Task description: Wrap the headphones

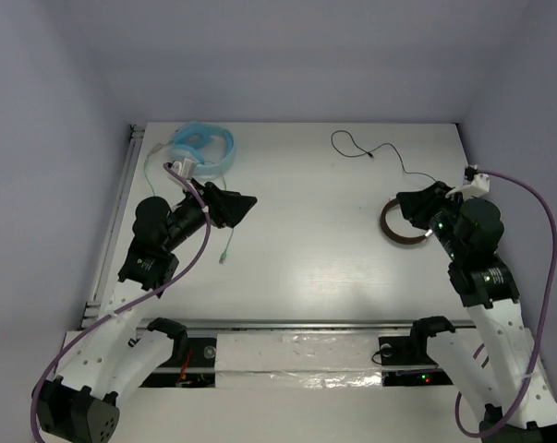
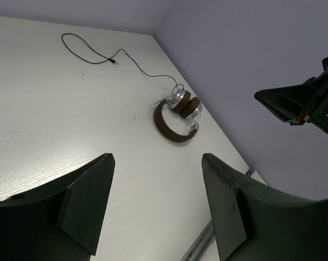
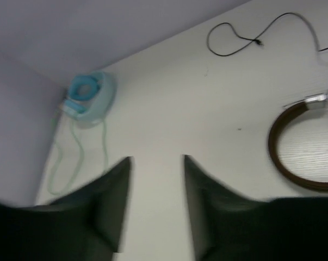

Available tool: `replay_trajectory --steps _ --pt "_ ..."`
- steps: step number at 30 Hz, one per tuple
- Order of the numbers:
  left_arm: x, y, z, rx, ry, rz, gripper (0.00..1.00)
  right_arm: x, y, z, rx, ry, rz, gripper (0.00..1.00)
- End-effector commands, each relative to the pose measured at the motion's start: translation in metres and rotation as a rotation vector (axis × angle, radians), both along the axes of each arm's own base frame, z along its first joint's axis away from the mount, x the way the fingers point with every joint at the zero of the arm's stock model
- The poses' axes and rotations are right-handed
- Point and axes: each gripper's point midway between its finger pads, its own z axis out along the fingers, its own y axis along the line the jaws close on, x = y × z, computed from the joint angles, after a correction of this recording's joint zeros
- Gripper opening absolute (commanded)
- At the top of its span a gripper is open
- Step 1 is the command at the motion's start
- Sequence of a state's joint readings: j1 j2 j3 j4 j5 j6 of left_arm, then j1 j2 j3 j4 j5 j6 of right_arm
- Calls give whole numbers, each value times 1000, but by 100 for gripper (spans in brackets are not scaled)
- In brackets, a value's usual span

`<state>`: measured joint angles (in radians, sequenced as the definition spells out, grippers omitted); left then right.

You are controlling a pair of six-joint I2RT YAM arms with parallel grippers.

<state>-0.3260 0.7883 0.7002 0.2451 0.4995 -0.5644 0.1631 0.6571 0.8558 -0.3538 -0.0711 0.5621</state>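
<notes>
The headphones lie at the right of the table, brown headband with silver earcups, seen clearly in the left wrist view. Their thin black cable trails loose toward the back and also shows in the left wrist view. My right gripper hovers at the headphones, open and empty; in its own view the headband lies to the right of the fingers. My left gripper is open and empty at left centre, pointing across the table toward the headphones.
A light blue headset with a pale green cable sits at the back left, behind my left arm; it also shows in the right wrist view. Grey walls close the back and sides. A metal rail runs along the near edge.
</notes>
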Motion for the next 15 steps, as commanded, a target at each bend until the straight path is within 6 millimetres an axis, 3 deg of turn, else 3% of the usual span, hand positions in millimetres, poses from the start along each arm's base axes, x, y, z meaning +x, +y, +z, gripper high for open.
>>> replay_trajectory --steps 1,2,4,6,7,9,11,12,13,15 --pt "-5 -1 14 -27 -54 -11 62 6 -12 -10 -25 48 -68 17" --pt "-6 -1 14 -30 -55 -11 61 9 -12 -14 -23 61 -69 5" --pt "-10 1 12 -37 -63 -10 55 17 -15 -28 -24 94 -102 0" --pt "-10 4 11 -53 -61 12 35 23 -17 -40 -27 127 -116 0" --pt "-10 4 4 -50 -44 15 20 27 -18 -49 -34 150 -128 0" --pt "-12 4 -1 -46 -33 9 7 37 -16 -68 -28 213 -133 0" --pt "-12 5 -9 -33 -8 13 0 46 -12 -86 -25 263 -125 16" --pt "-13 6 -10 -28 -14 19 0 50 -11 -92 -17 279 -127 32" --pt "-14 8 -13 -22 -4 26 0 54 -10 -95 -13 283 -128 60" --pt "-16 12 -10 -18 -17 46 0 62 -10 -117 -20 337 -140 69"
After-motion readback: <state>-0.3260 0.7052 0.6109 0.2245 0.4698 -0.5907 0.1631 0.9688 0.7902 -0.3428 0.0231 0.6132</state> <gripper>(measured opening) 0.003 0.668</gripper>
